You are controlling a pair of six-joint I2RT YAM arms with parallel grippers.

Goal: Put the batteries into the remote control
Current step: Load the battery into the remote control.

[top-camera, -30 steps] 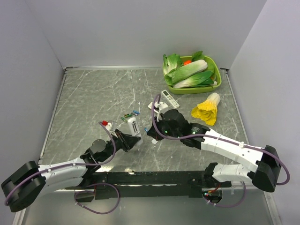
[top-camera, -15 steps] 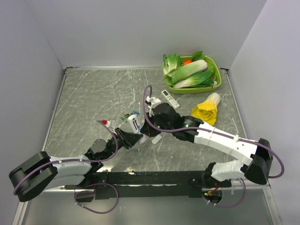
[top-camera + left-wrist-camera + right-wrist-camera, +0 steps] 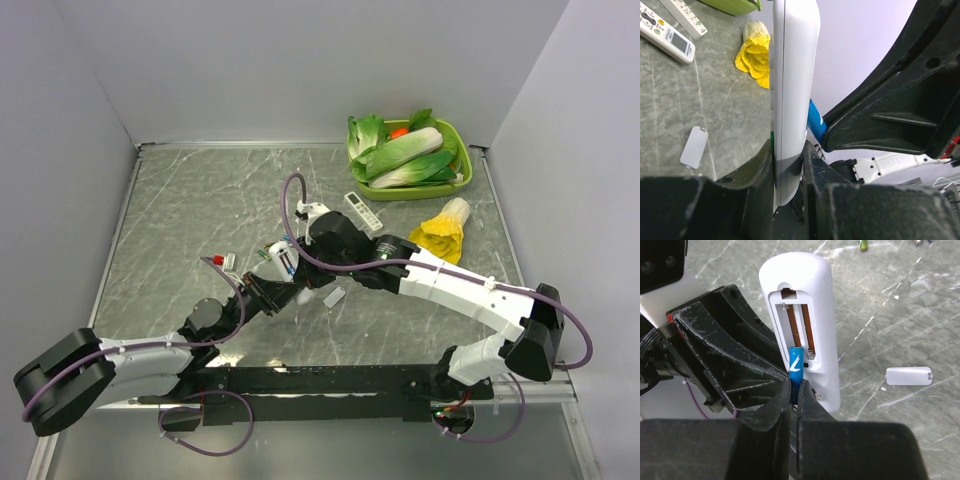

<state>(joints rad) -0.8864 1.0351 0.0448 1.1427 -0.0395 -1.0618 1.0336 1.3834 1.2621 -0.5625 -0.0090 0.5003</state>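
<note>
My left gripper [image 3: 273, 291] is shut on the lower end of the white remote control [image 3: 285, 262] and holds it tilted up off the table. The left wrist view shows the remote control [image 3: 792, 90] edge-on, clamped by the left gripper [image 3: 787, 160]. The remote control [image 3: 805, 305] has its back open, showing a bare battery bay [image 3: 797, 327] with springs. My right gripper [image 3: 796, 390] is shut on one blue battery [image 3: 796, 364], whose top end lies at the lower end of the bay's left slot. That battery [image 3: 816, 122] shows at the remote's open back. The right gripper [image 3: 300, 264] meets the remote from the right.
The loose white cover plate [image 3: 334, 297] [image 3: 908, 375] lies on the table just right of the remote. Two longer remotes [image 3: 362, 209] lie beyond, with a yellow-leafed vegetable [image 3: 442, 232] and a green basket [image 3: 462, 183] of greens at the back right. A green cell [image 3: 863, 244] lies further off.
The right arm has swung left and brought the blue battery to the remote's open bay. The left arm has shifted the remote slightly up and to the right.
</note>
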